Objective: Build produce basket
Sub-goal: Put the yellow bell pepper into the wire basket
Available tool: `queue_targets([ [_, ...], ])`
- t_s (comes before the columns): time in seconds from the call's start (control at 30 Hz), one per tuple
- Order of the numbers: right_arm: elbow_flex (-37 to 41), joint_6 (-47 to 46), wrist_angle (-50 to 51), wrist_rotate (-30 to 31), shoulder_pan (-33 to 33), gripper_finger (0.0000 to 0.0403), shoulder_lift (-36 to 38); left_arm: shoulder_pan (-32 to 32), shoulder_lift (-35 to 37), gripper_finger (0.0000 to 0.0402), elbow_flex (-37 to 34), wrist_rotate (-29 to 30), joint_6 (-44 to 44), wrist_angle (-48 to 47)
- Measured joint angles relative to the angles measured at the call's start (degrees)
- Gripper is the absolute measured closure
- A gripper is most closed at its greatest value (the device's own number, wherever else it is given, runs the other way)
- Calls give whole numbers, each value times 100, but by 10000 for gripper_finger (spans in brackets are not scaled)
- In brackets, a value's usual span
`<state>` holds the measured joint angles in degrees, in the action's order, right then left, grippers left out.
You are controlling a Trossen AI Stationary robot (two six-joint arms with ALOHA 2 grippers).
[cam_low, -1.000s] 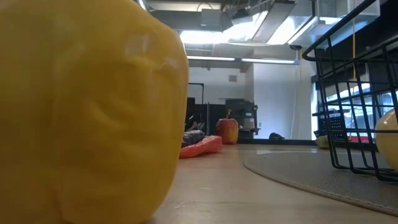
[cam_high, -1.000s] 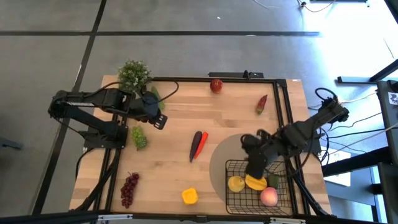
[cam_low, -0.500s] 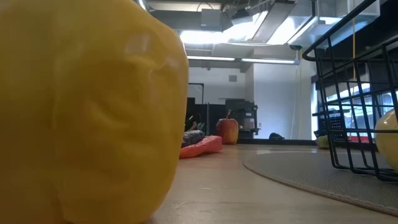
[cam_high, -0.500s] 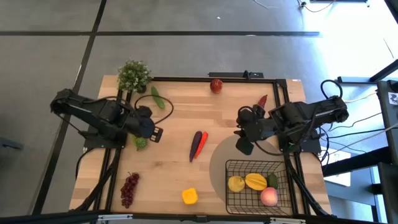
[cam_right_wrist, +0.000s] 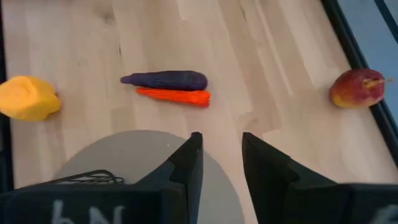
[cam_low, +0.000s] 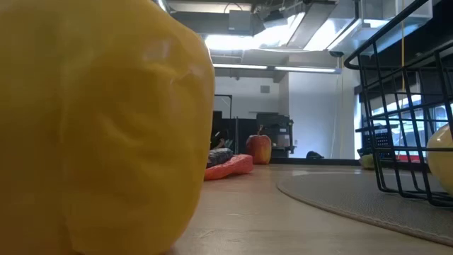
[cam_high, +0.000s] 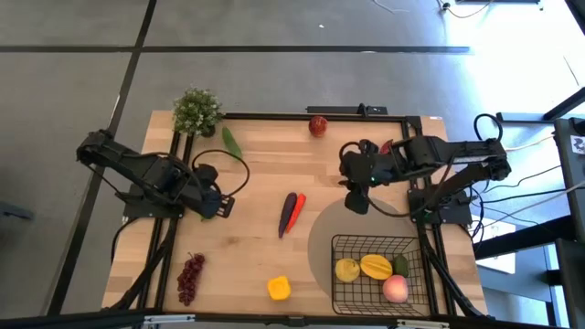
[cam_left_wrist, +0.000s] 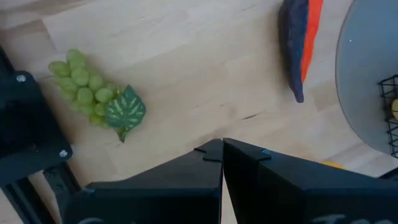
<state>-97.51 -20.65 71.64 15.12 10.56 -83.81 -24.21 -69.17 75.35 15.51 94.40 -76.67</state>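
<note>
Wire-mesh basket [cam_high: 377,249] holds rounded fruit; left tool [cam_left_wrist: 221,149] clenched, right tool [cam_right_wrist: 219,149] released.

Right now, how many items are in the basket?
4 in the basket, along its near side: lemon leftmost, mango beside it, a green piece at the right wall, peach nearest the front. More could be hidden underneath.

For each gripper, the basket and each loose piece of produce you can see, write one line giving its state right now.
left gripper: shut, empty, by the green grapes.
right gripper: open, empty.
basket: holds four pieces.
red apple: on the table, far edge.
yellow pepper: loose, near edge.
purple grapes: loose on the table.
</note>
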Motion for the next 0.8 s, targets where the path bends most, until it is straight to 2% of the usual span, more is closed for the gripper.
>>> queue_targets([
  [0.13, 0, 132, 0, -473, -99, 312, 0, -101, 0, 401, 0, 12, 1, -80],
  [0.57, 135, 239, -90, -493, -133, 313, -11, -439, 0, 401, 0, -31, -198, -93],
  [0.67, 304, 346, -559, -1141, -244, 313, -75, -533, 0, 401, 0, -38, -196, -97],
  [0.8, 478, 1292, -1258, -2035, -145, 313, -332, -563, 0, 401, 0, -2, -198, -105],
])
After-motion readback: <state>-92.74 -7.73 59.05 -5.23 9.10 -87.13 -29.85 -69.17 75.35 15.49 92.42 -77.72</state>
